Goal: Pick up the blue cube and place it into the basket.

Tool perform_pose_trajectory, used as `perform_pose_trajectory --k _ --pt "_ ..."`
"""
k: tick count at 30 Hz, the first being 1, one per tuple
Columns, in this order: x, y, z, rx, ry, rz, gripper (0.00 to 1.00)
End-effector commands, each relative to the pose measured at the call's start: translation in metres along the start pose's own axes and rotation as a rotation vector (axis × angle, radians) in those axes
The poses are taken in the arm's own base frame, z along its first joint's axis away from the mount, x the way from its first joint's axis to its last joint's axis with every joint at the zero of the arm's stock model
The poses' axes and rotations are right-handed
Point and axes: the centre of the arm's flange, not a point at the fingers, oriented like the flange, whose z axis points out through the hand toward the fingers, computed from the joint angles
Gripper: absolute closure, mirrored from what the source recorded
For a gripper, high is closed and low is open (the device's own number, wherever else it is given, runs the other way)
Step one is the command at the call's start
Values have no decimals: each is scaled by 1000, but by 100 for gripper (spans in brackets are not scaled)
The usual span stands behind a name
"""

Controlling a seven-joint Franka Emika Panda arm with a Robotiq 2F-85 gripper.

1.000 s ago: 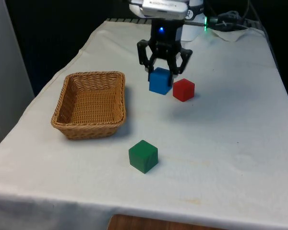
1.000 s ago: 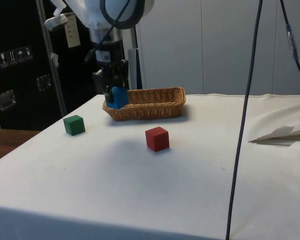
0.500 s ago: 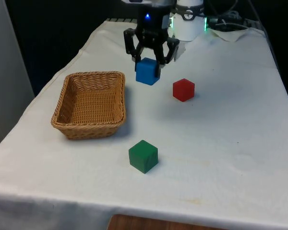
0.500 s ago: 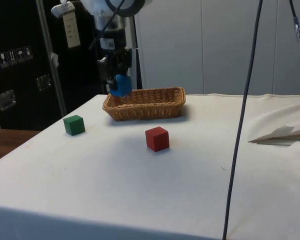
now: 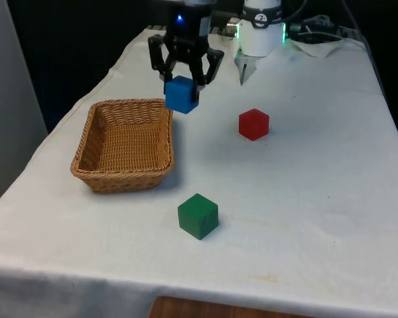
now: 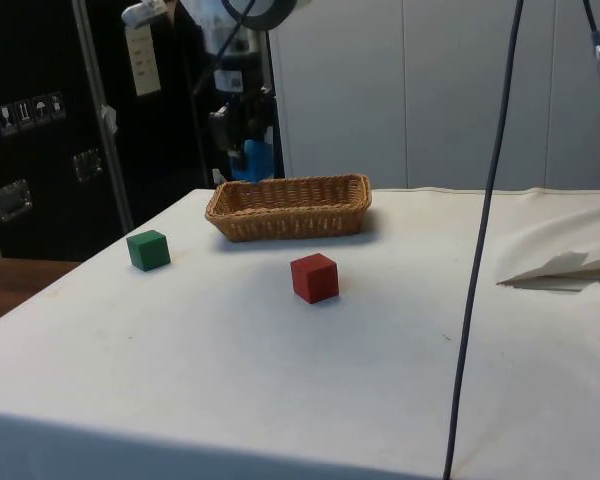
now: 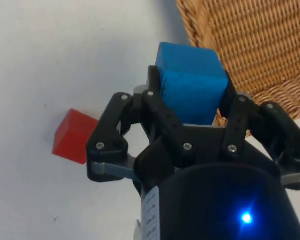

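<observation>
You've got the gripper clamped on the blue cube, held clear above the desk at the basket rim so it clears the wall before release.

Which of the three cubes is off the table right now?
The blue cube, held in the gripper beside the basket; the red cube and green cube sit on the cloth.

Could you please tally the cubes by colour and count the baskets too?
Blue cube: 1, held in the gripper
Red cube: 1
Green cube: 1
Basket: 1
Total: 4 things
</observation>
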Motion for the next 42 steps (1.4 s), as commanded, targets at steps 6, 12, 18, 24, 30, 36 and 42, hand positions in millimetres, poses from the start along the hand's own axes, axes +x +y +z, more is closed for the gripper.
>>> perform_pose_trajectory --k 6,12,18,24,30,36,42 --pt "2 15 2 1 11 -36 97" --pt "3 28 6 -8 10 -58 97" --pt "3 43 10 -18 9 -73 97" --pt "5 64 19 -27 7 -73 97" --pt "9 82 30 -36 1 -71 97" --pt "12 95 38 -51 -5 -68 97" --pt "23 113 63 -43 -11 -65 97"
